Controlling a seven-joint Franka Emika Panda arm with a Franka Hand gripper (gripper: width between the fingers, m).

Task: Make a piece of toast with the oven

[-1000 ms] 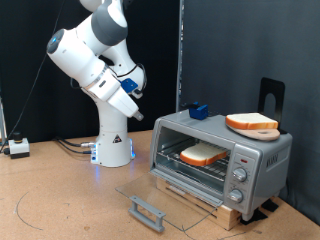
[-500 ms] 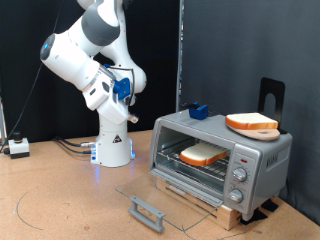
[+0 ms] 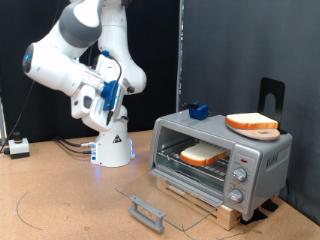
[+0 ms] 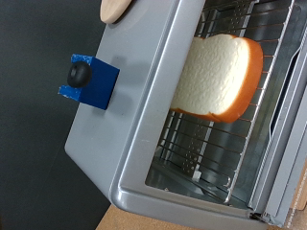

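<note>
Toast (image 3: 204, 154) lies on rack inside oven (image 3: 222, 152), door down; loading looks done; arm (image 3: 85, 70) raised well apart, gripper state unclear.

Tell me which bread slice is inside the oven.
The pale slice on the wire rack inside the oven, door open. The other slice lies on the oven's top.

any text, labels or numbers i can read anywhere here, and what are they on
None can be read.
The oven has small markings around the round knobs on its panel in the exterior view: too small and blurred to read.
The piece of toast, the blue block and the robot arm show no legible text.
</note>
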